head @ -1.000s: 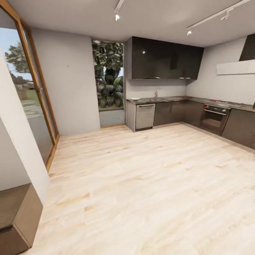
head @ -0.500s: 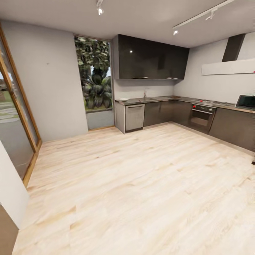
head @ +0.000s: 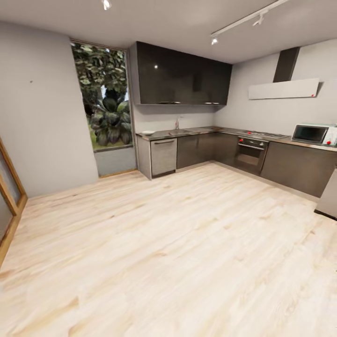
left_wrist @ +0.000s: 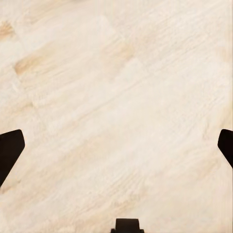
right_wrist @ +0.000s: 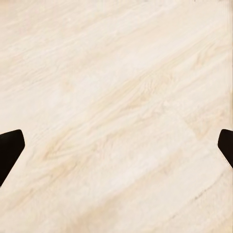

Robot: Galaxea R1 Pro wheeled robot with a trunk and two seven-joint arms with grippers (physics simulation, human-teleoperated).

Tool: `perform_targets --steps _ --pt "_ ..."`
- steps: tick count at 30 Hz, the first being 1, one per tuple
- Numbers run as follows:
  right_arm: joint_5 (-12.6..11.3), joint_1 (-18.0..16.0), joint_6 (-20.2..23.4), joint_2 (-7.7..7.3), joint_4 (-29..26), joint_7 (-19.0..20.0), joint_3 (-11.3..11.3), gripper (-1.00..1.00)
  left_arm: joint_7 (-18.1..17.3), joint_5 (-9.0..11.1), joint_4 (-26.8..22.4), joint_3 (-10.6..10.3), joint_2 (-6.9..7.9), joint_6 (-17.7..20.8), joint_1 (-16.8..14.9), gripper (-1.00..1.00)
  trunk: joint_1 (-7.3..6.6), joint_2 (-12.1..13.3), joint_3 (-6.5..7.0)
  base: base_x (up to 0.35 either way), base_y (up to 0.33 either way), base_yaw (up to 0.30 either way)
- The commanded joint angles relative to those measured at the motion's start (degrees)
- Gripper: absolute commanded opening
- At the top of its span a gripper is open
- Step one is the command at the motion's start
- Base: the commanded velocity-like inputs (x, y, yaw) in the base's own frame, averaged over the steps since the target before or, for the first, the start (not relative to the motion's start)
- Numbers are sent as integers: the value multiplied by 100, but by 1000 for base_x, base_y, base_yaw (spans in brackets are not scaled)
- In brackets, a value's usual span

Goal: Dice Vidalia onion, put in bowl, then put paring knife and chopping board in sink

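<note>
**Pincers Hanging Spread and Empty, Kitchen Work Waiting Across the Room**

Both pincers are hanging over bare floor, carrying nothing. Left pincer (left_wrist: 116,145) is showing its two dark fingertips (left_wrist: 9,150) at opposite edges of its wrist view, so it is standing spread wide, with pale wooden floor (left_wrist: 116,97) between them. Right pincer (right_wrist: 116,145) is reading the same way: fingertips (right_wrist: 8,148) far apart, only floorboards in the gap. That open, idle pose is making sense, since nothing is within reach to pinch.

From the head view, the robot is looking across a wide stretch of floor toward an L-shaped kitchen. The desk (head: 187,132), a grey worktop over dark cabinet fronts, is running along the far wall. A thin tap (head: 177,122) is rising from it, marking where the sink (head: 180,132) is sitting, though the basin is too small here to make out, and whether the onion is lying in it cannot be told. A small white shape near the left end of the desk is probably the bowl (head: 148,132). The chopping board and knife are too small to pick out.

Further along are standing an oven (head: 250,152) and a microwave (head: 312,134).

Judging by this, the task is not yet starting in earnest; closing the distance to the sink is the step in hand.
</note>
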Motion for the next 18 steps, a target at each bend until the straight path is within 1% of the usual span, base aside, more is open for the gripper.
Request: perform_targets --steps 1,14,18 --pt "2 -3 -18 0 6 -1 1 100 0 2 -2 2 -1 -13 0 100 3 -2 -5 323 0 -193" --pt "2 -4 -18 1 10 -1 4 100 2 2 4 2 -2 -13 0 100 3 -2 -5 323 0 -187" --pt "1 -3 -18 3 10 -1 4 100 2 -1 87 10 -7 -13 0 100 3 -2 -5 323 0 -171"
